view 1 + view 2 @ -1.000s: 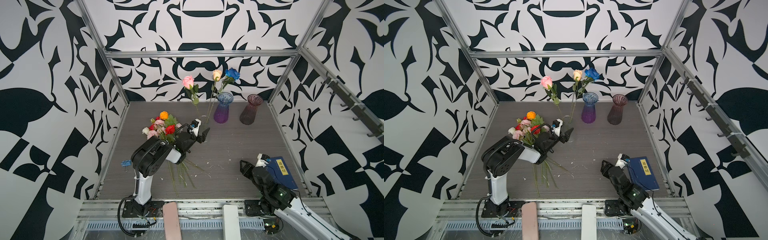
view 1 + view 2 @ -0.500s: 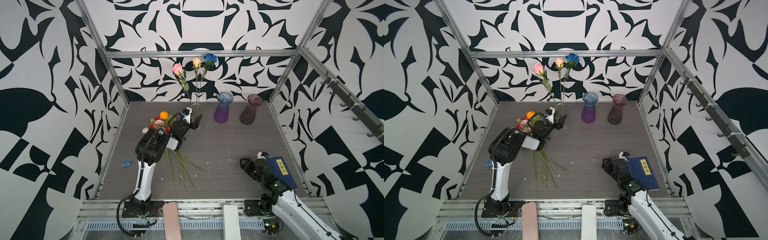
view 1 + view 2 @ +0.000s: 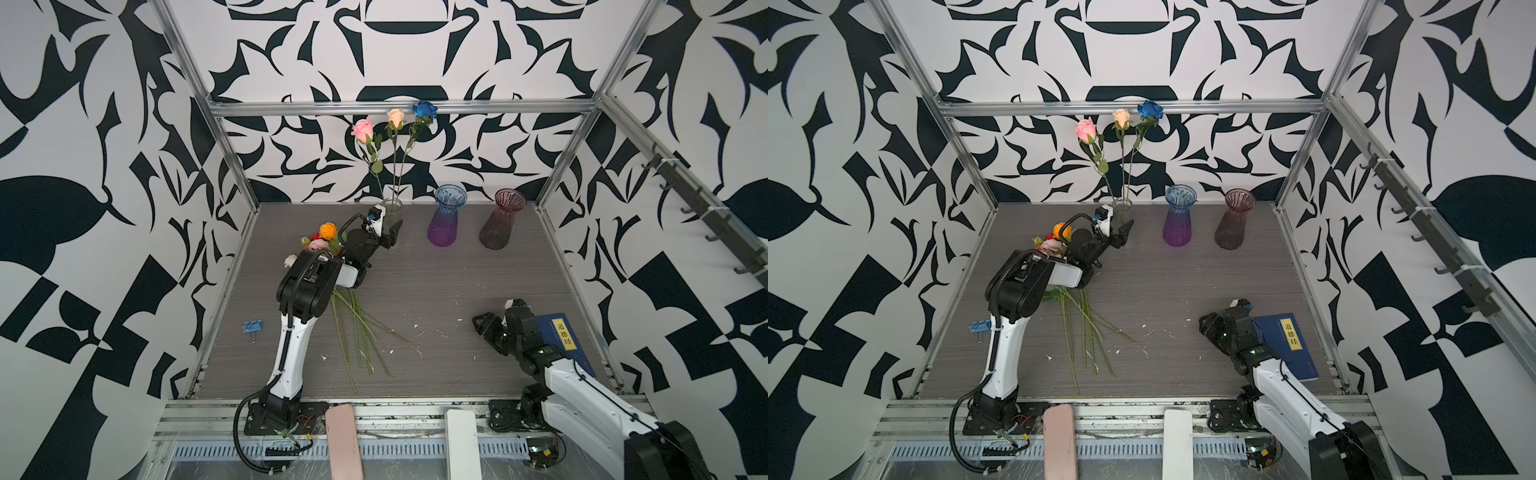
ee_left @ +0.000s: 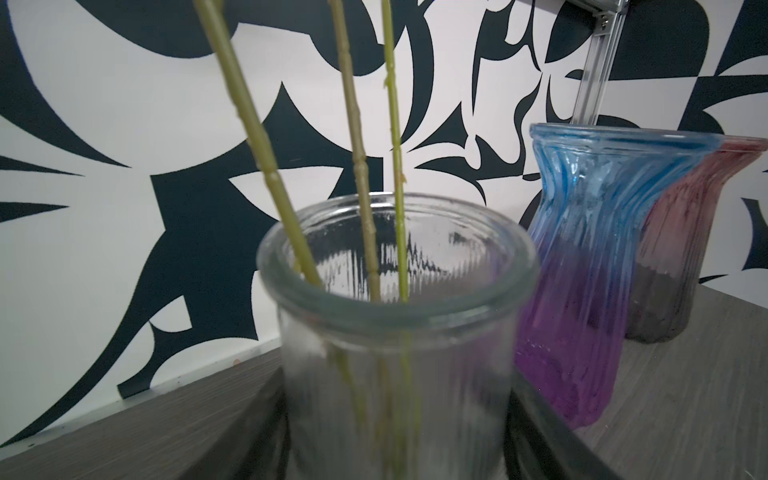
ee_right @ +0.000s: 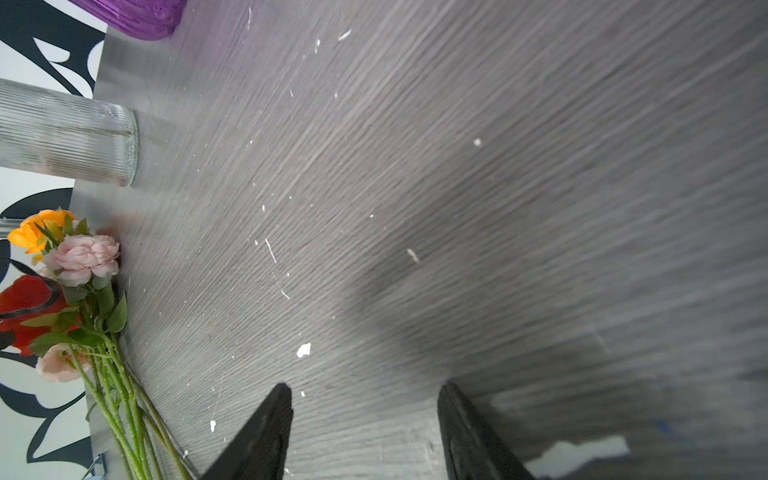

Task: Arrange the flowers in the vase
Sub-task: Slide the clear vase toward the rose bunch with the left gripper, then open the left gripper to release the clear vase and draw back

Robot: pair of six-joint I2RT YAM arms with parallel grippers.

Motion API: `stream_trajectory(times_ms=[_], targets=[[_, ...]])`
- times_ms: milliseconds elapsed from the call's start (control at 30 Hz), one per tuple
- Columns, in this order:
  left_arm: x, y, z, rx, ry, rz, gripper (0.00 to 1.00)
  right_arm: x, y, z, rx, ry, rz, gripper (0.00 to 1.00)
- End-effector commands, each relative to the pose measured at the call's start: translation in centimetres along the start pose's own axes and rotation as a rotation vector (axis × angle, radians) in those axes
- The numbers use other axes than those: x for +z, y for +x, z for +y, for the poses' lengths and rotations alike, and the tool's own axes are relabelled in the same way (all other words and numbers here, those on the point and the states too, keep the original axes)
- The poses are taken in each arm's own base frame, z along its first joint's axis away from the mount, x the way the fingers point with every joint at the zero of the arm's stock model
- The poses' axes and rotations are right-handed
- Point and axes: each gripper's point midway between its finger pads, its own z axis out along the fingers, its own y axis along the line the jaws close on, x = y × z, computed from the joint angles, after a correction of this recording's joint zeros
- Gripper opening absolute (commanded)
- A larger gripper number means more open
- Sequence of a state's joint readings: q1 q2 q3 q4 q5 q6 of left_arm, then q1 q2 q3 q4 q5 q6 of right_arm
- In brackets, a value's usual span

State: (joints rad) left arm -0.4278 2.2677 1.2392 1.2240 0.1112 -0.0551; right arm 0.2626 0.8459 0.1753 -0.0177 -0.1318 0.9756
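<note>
A clear ribbed glass vase (image 3: 392, 203) (image 3: 1122, 203) stands near the back wall. It holds three flowers, a pink rose (image 3: 363, 129), a cream one (image 3: 395, 117) and a blue one (image 3: 424, 109). My left gripper (image 3: 386, 229) is shut on the vase's body, one finger on each side. In the left wrist view the three green stems (image 4: 358, 133) lean inside the vase (image 4: 395, 332). Several more flowers (image 3: 327, 230) (image 5: 79, 257) lie on the table behind my left arm, stems (image 3: 357, 332) pointing forward. My right gripper (image 3: 484, 326) (image 5: 361, 390) is open and empty, low over the table.
A blue-and-purple vase (image 3: 446, 216) and a pink-grey vase (image 3: 500, 220) stand empty to the right of the clear one. A blue book (image 3: 563, 336) lies beside my right arm. A blue binder clip (image 3: 252, 326) lies at the left. White crumbs dot the table.
My left gripper has carried the clear vase and its three roses leftward and back, away from the blue-and-purple vase. My right gripper has come down and moved slightly left, away from the book.
</note>
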Motion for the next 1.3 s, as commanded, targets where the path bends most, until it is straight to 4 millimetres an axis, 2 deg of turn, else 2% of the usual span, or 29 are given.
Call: stream_trajectory(times_ms=[0,267,367,500,633,767,800,900,1033,1267], targets=[[-0.2,3.1,2.4,-0.021,-0.044,0.07,0.4,-0.3,-1.0,2.2,-0.032,-0.065,-0.014,0.6],[-0.6,3.2,2.6,-0.026,-0.037,0.058,0.41,-0.4,-1.1,2.1,-0.024,-0.065,-0.02,0.59],[-0.5,3.1,2.5,-0.037,-0.028,0.053,0.51,-0.3,-1.0,2.0,-0.022,-0.062,-0.019,0.59],[-0.5,3.0,2.3,-0.04,-0.019,0.046,0.57,-0.3,-1.0,2.0,-0.021,-0.06,-0.018,0.59],[-0.7,3.0,2.2,-0.037,-0.011,0.036,0.78,-0.2,-1.1,2.0,-0.021,-0.056,-0.014,0.59],[-1.1,2.7,1.7,-0.031,0.005,0.012,0.84,0.1,-0.9,2.1,-0.022,-0.054,0.005,0.59],[-1.2,2.7,1.8,-0.031,0.005,0.009,0.89,0.1,-0.9,2.1,-0.024,-0.056,0.005,0.59],[-1.2,2.6,1.7,-0.03,0.005,0.006,0.95,-0.1,-1.0,2.1,-0.022,-0.06,-0.003,0.59],[-1.6,2.2,1.5,-0.018,0.01,-0.016,1.0,-0.1,-1.1,2.1,-0.02,-0.06,-0.004,0.59],[-2.6,0.8,1.5,0.019,-0.008,-0.065,0.99,0.1,-1.0,2.0,-0.018,-0.056,0.004,0.59]])
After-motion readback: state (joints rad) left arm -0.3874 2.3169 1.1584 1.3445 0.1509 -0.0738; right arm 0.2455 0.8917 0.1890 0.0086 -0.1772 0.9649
